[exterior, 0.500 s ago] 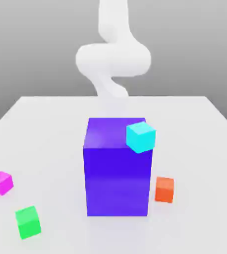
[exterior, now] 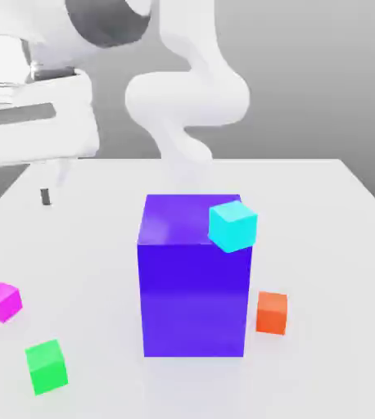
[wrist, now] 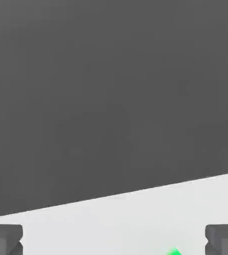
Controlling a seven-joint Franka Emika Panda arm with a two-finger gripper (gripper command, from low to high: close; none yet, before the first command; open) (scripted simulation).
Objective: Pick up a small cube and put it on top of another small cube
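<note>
Jaws apart above white table [exterior: 322, 245]

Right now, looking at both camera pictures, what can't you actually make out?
- Gripper: hand view cuts its fingertips at the picture's edge.
- Green cube: hand view shows just a corner, cut by the edge.
- Cyan cube: exterior view shows it resting on the big purple block, but hides the cube's far side.

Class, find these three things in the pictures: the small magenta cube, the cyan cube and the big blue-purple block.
small magenta cube [exterior: 1, 301], exterior view, front face.
cyan cube [exterior: 232, 226], exterior view, front face.
big blue-purple block [exterior: 192, 299], exterior view, front face.
</note>
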